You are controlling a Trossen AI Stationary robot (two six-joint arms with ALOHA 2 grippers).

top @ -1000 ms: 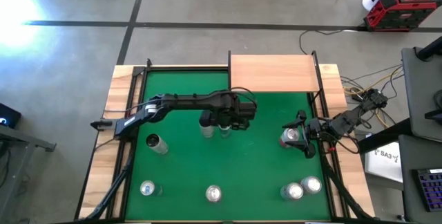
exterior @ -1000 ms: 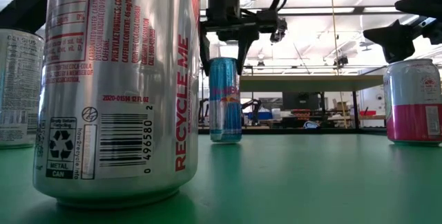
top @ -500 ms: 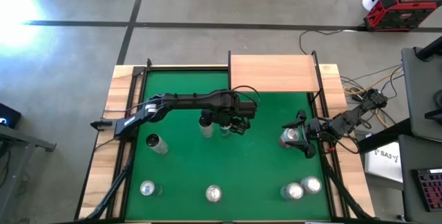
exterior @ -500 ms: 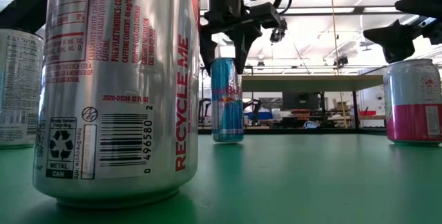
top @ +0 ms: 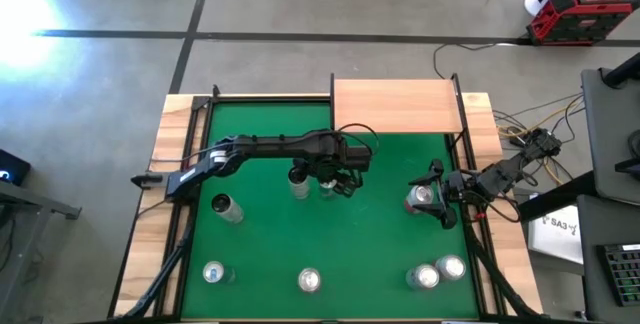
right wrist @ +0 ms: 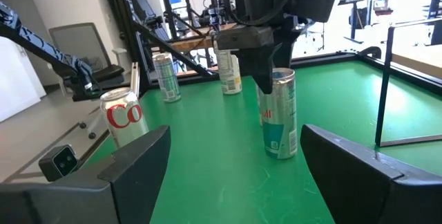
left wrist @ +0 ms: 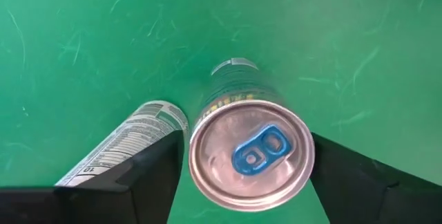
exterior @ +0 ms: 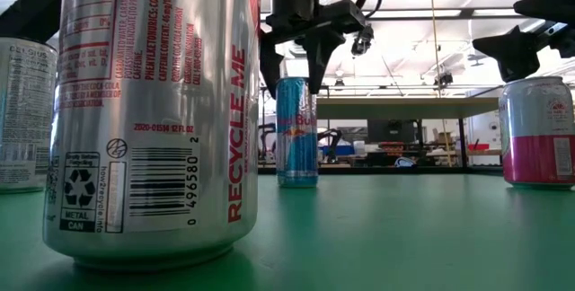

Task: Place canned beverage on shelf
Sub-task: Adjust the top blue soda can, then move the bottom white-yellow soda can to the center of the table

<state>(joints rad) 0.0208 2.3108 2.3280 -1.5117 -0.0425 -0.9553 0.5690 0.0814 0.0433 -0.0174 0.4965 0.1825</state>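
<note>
My left gripper (exterior: 293,83) hangs over the blue slim can (exterior: 296,131) with its fingers parted either side of the rim, gripping nothing; my left wrist view alone shows the can's blue tab and a second can (left wrist: 128,151) just beside it. My left arm reaches from the table's left edge to mid-felt. My right gripper (top: 436,202) waits wide open by a pink can (exterior: 537,131), and the shelf (top: 397,105) stands at the far edge.
</note>
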